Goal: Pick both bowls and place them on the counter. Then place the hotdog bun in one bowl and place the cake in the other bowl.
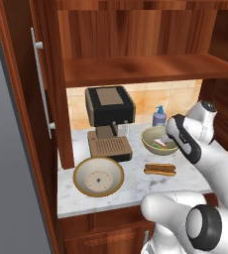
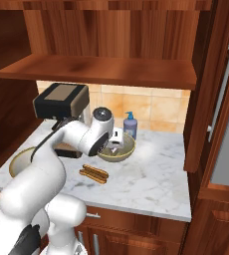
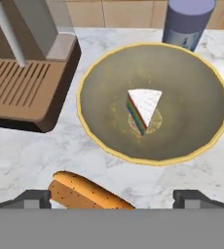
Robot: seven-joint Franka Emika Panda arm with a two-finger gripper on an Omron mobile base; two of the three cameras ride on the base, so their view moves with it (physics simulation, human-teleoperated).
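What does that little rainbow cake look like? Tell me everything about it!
The cake is a small wedge-shaped slice with a plain white top and rainbow-striped layers showing along one cut side. It lies flat on the bottom of the deeper olive-tan bowl, near the middle, well clear of the pale rim. Only the bowl touches it. The open gripper hangs above, apart from it. In the left base view a bit of it peeks over the bowl's rim beside the arm.

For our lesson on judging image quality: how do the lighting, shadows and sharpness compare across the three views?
Left base view: even light, soft-edged counter, dim shelf recess. Right base view: similar flat light, faint shadow under the hotdog bun. Hand view: sharpest, the cake crisp in the olive bowl, no glare.
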